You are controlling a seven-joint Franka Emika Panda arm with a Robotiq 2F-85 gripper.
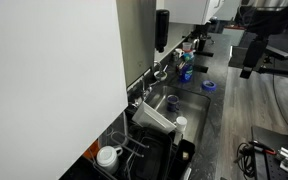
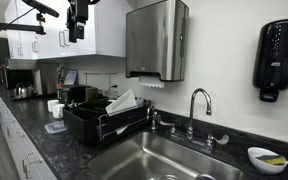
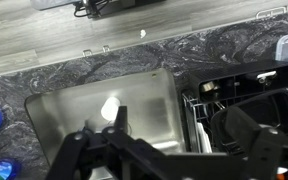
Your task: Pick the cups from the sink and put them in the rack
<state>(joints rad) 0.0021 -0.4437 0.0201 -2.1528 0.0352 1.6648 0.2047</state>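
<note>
Small plain white cup (image 3: 110, 108) stands in the long grey steel sink (image 3: 64, 112), near the black wire dish rack (image 3: 239, 80); the gripper (image 3: 174, 135) hovers high above, spread and empty. Approach step: the next move calls for descending squarely over that cup and closing on its rim

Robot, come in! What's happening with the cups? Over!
Gripper high above the sink, open. White cup in the sink, not picked yet. Rack holds a whitish tub.
</note>
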